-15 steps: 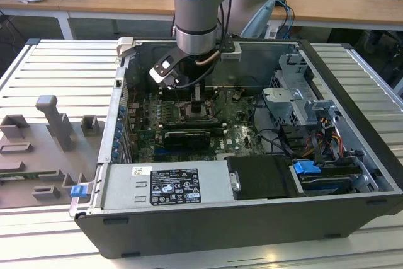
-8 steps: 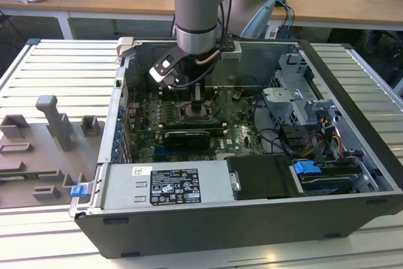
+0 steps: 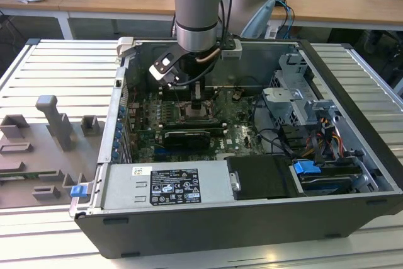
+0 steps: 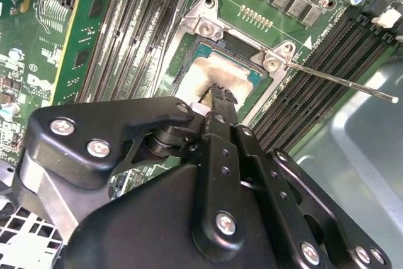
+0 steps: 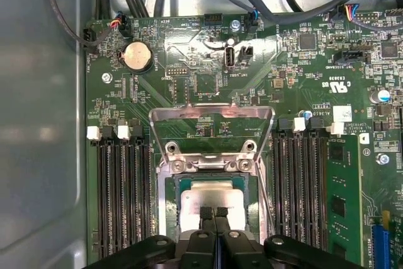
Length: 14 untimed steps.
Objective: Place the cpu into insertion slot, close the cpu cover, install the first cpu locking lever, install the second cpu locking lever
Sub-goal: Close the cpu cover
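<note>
A dark grey open computer case (image 3: 208,231) lies on its side on the slatted metal bench (image 3: 56,61). The grey and pale blue robot arm (image 3: 198,4) reaches straight down into it. On the case floor is the green motherboard (image 5: 302,74), and everything here turns on the insertion slot (image 5: 165,218), the square black socket with a silvery metal border near the board's middle.

Long black memory slots (image 5: 119,193) flank the insertion slot on two opposite sides. The cpu cover (image 5: 211,109), a thin silvery frame plate with a square window, stands raised on its hinge at one edge of the slot, tilted up and away rather than lying over it.

The cpu (image 5: 211,198), a small flat square chip with a pale metal top, already lies flat inside the slot. The black gripper (image 5: 214,211) hangs directly above the chip, fingertips pressed together and carrying nothing. They are at or just over its top face, and I cannot tell whether they touch it.

A thin silvery lever rod (image 4: 340,81) juts outward from a corner of the slot, not latched, I would judge.
</note>
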Tool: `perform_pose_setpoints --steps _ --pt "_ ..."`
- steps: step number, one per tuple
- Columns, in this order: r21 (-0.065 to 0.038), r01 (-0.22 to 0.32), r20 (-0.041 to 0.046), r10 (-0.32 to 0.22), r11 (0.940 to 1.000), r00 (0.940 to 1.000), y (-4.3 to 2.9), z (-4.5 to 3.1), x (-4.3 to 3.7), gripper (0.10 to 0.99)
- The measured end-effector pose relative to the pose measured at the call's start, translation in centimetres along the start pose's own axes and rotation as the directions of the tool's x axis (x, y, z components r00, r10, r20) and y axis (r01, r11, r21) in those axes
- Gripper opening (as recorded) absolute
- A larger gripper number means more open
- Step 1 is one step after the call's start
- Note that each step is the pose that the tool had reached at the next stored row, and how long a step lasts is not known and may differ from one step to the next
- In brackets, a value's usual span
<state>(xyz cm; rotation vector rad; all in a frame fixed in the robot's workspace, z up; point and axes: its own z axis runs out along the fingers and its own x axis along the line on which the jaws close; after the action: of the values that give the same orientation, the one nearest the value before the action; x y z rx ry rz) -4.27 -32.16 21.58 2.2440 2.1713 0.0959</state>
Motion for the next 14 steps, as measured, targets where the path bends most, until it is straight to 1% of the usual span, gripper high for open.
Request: perform_pose_setpoints --steps 4,7,9,14 --pt "0.000 0.000 -0.0001 0.000 1.0000 1.0000 0.04 -0.69 0.02 0.106" --pt "0.000 0.000 -0.0002 0.000 1.0000 1.0000 0.13 -0.70 0.02 0.106" --pt "0.000 0.000 -0.0003 0.000 1.0000 1.0000 0.50 -0.74 0.02 0.106" --pt "0.000 0.000 -0.0002 0.000 1.0000 1.0000 0.55 -1.59 0.05 0.106"
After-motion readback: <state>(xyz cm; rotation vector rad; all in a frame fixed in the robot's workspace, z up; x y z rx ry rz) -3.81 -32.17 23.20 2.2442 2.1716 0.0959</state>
